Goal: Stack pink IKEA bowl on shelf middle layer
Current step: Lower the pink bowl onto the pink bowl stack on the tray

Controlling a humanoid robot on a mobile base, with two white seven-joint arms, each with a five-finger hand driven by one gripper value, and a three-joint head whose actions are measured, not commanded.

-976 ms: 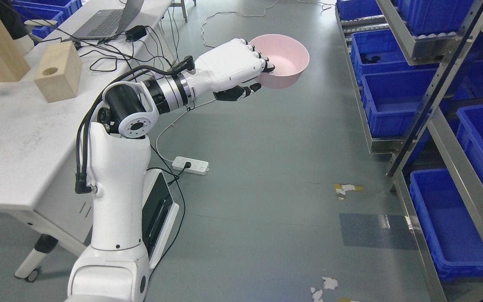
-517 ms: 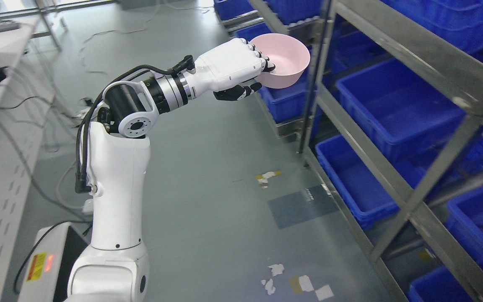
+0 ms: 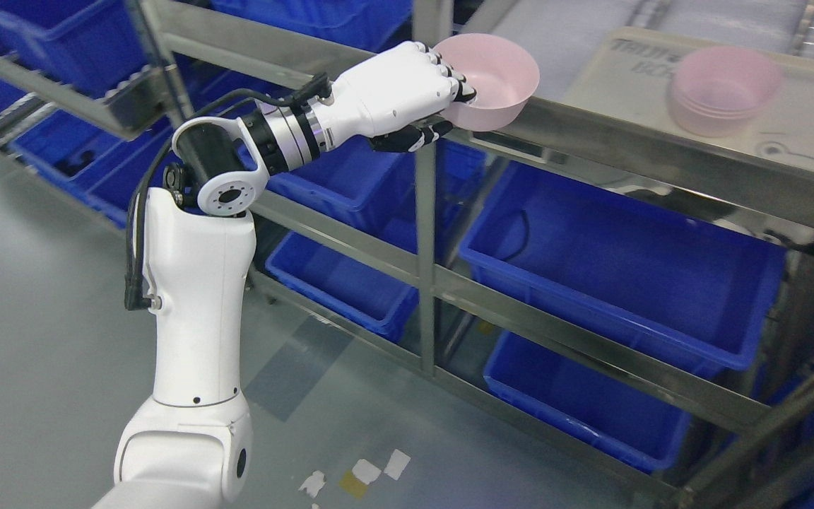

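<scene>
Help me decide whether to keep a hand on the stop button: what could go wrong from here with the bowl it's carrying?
1. The left hand grips the pink bowl only at its near rim, so it could tip or slip.
2. The bowl hangs right at the shelf's metal front rail; moving forward, its base might clip it.
3. The stack of pink bowls sits well to the right, so a misaligned drop could knock it.

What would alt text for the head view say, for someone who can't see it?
The left robot hand holds a round pink plastic bowl at the edge of a metal shelf. A stack of matching pink bowls sits farther right on it, with blue plastic bins below.
</scene>
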